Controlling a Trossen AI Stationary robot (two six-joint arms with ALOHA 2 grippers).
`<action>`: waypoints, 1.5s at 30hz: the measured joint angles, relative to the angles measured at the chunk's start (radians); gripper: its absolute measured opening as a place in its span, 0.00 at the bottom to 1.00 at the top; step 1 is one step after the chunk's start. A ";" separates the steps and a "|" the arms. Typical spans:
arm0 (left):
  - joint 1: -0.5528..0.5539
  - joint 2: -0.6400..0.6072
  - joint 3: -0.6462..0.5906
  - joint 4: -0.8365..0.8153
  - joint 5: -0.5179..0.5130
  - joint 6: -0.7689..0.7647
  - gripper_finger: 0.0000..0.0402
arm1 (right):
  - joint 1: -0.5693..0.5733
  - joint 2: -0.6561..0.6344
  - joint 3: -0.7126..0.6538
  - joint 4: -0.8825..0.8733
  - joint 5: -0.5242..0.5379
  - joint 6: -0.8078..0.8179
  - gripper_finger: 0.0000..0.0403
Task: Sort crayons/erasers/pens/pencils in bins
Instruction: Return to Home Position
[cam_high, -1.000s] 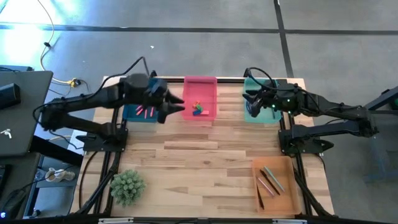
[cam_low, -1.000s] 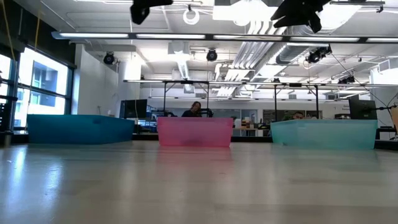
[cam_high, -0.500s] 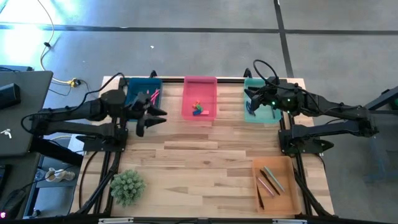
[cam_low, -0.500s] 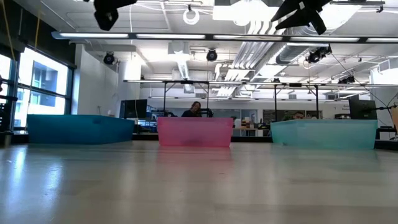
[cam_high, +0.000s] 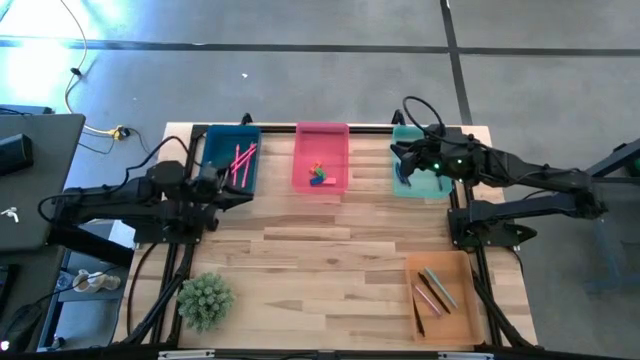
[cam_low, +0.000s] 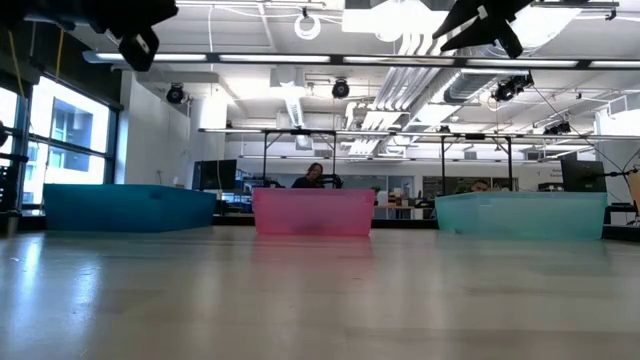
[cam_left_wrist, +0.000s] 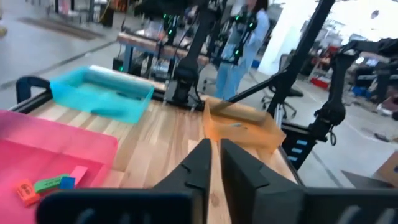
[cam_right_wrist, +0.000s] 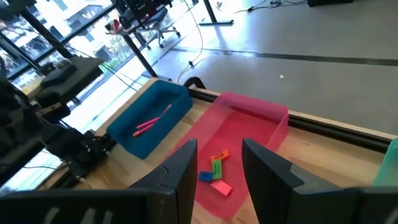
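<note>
- Fingers (cam_left_wrist: 239, 180) of my left gripper (cam_high: 240, 196) are drawn almost together, with only a thin slit between them, and they grasp nothing. This gripper hangs above the table's left edge, just in front of the dark blue bin (cam_high: 213, 152).
- That dark blue bin sits at the far left corner and has pink sticks (cam_high: 240, 162) lying in it.
- Next along the far edge is the pink bin (cam_high: 322, 138). The erasers (cam_high: 320, 177) are clustered in its nearer half: orange, green, blue and pink chunks close together.
- My right gripper (cam_high: 400, 160) hovers over the teal bin (cam_high: 408, 186) at the far right corner. Its fingers (cam_right_wrist: 183, 165) are partly open and released, carrying nothing.
- The orange bin (cam_high: 445, 268) sits at the near right corner, well apart from the other three, and holds a few long sticks (cam_high: 434, 291).
</note>
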 joint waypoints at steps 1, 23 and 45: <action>-0.002 -0.019 -0.018 0.010 0.000 0.000 0.04 | 0.000 0.006 0.000 -0.001 0.000 0.000 0.29; -0.003 -0.376 -0.282 0.088 -0.030 -0.088 0.00 | -0.009 -0.018 0.000 -0.056 -0.013 -0.211 0.29; -0.003 -0.386 -0.432 0.185 -0.104 -0.222 0.00 | 0.018 -0.492 -0.183 -0.223 -0.016 -0.236 0.29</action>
